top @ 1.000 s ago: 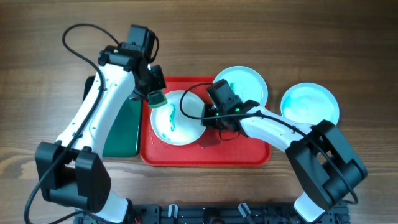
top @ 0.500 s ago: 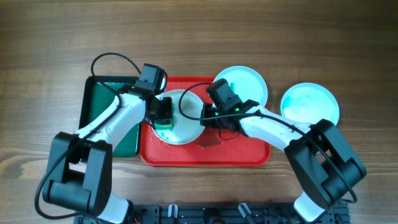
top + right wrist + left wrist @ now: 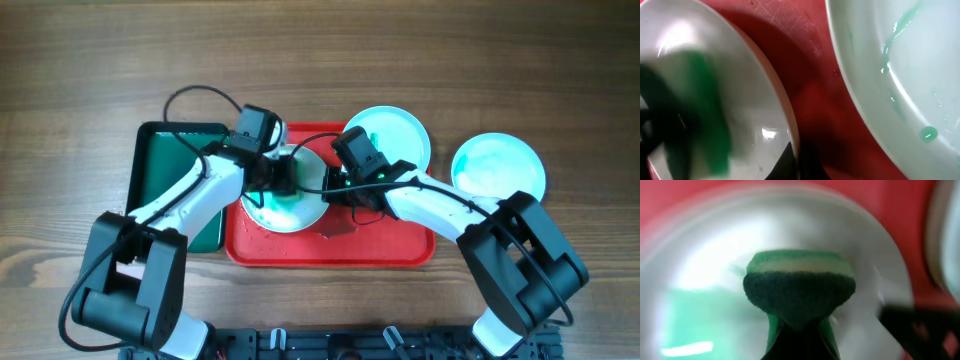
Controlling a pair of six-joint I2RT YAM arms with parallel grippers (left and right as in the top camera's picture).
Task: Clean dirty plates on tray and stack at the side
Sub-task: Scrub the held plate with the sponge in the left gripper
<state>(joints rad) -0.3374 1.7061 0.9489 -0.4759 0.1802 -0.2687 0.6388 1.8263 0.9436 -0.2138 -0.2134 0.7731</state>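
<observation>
A pale plate (image 3: 292, 212) with a teal film lies on the red tray (image 3: 330, 252). My left gripper (image 3: 277, 176) is shut on a green sponge (image 3: 799, 284) and presses it on this plate's face (image 3: 705, 265). My right gripper (image 3: 337, 187) is shut on the plate's right rim (image 3: 791, 131) and holds it. A second plate (image 3: 392, 133) with teal smears rests over the tray's back right corner; it also shows in the right wrist view (image 3: 900, 75). A third plate (image 3: 498, 168) with a teal film lies on the table to the right.
A dark green tray (image 3: 175, 165) lies left of the red tray, under the left arm. The left arm's cable (image 3: 205, 95) loops above it. Bare wooden table (image 3: 560, 60) surrounds the trays.
My left gripper came down from the plate's back left edge onto its face and moved right across it with the sponge. The teal smears have spread into a film. The right arm stayed put.
</observation>
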